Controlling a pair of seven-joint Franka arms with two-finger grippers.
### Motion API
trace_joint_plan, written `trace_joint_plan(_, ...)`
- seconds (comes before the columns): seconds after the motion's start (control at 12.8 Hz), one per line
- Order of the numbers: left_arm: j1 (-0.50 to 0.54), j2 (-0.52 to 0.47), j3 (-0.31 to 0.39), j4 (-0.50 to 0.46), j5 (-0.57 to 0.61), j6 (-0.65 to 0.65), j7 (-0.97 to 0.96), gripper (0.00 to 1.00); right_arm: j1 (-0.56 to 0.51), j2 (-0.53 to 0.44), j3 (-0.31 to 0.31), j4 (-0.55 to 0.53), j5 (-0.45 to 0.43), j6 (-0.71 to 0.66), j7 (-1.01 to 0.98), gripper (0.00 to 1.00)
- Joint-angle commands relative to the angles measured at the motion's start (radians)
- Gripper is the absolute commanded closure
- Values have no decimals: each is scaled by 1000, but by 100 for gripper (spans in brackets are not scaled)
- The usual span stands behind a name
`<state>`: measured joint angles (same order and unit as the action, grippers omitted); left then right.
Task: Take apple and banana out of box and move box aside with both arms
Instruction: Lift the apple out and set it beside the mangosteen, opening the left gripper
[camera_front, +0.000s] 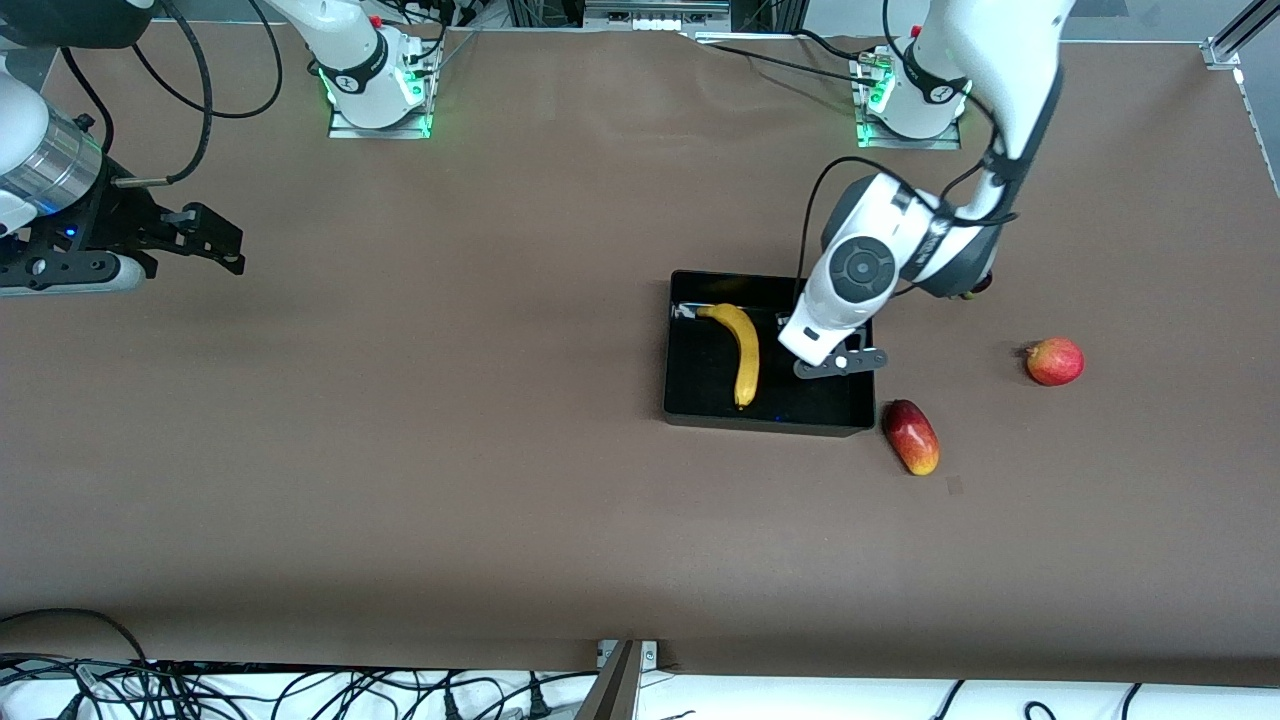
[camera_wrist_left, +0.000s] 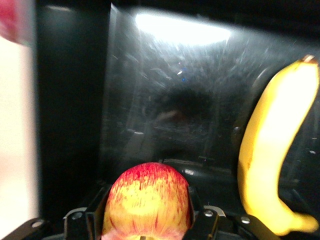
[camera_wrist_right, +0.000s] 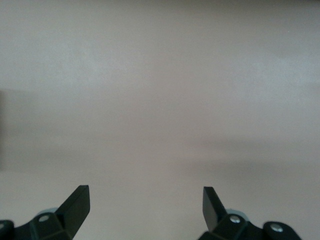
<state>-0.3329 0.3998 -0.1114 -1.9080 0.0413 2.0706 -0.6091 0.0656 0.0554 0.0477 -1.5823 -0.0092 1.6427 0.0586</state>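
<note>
The black box (camera_front: 765, 425) sits mid-table with the yellow banana (camera_front: 742, 350) lying inside it. My left gripper (camera_front: 836, 364) reaches down into the box at the end toward the left arm. In the left wrist view it (camera_wrist_left: 148, 206) is shut on a red apple with yellow streaks (camera_wrist_left: 147, 190), just above the glossy box floor (camera_wrist_left: 165, 100), with the banana (camera_wrist_left: 272, 145) beside it. The front view hides this held apple under the arm. My right gripper (camera_front: 215, 240) waits open over bare table at the right arm's end, and nothing lies between its fingers (camera_wrist_right: 146, 197).
A round red apple (camera_front: 1055, 361) lies on the table toward the left arm's end. A longer red-yellow fruit (camera_front: 911, 436) rests just outside the box's corner, nearer the front camera. Cables run along the table's front edge (camera_front: 300, 690).
</note>
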Motion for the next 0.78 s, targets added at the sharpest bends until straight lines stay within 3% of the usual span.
trace_joint_plan(0.0,99,-15,-1,162,22,-212,166,73,-13,0,9,10,8,-1,0,0)
trace_joint_plan(0.23,225,-29,-1,161,20,-286,456,73,-13,1,9,10,8,-1,0,0)
trace_joint_plan(0.39,276,-29,-1,104,22,-293,552,74,-13,0,9,10,8,-1,0,0)
trace_joint_plan(0.55,314,-35,-1,8,23,-201,609,74,-13,0,8,10,8,0,0,0)
trace_joint_plan(0.7,337,-61,-1,-142,23,1,644,74,-13,0,9,10,8,0,0,0)
